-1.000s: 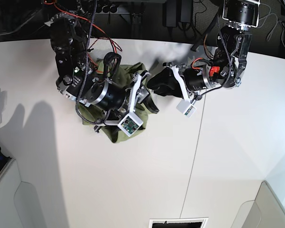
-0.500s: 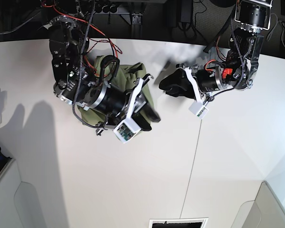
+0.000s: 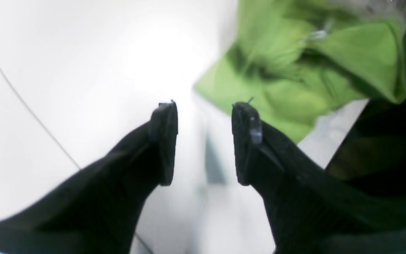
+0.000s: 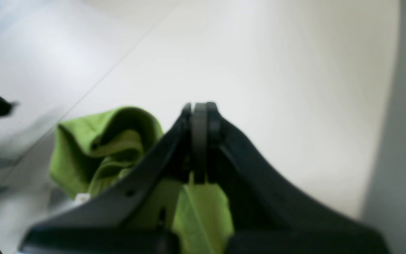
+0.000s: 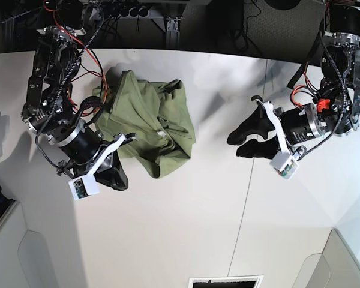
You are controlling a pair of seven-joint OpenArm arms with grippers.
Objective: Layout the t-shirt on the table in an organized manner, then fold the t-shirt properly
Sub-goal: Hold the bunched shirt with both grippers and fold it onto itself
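The olive-green t-shirt (image 5: 150, 123) lies crumpled in a heap on the white table (image 5: 180, 228), left of its thin seam line (image 5: 246, 198). My right gripper (image 5: 119, 176) hovers at the shirt's lower-left edge. In the right wrist view it (image 4: 199, 116) is shut, and green fabric (image 4: 100, 141) shows under and behind the fingers; I see none clamped at the tips. My left gripper (image 5: 245, 144) is open and empty over bare table to the right of the shirt. In the left wrist view it (image 3: 204, 137) points toward the shirt (image 3: 294, 70).
Grey rounded bins stand at the bottom left (image 5: 24, 258) and bottom right (image 5: 342, 264). A dark slot (image 5: 225, 282) sits at the front edge. The table's back edge borders a dark area with cables (image 5: 168, 18).
Both arms have pulled away from the shirt: the right arm down and to the view's left, the left arm to the view's right. The shirt heap is now uncovered.
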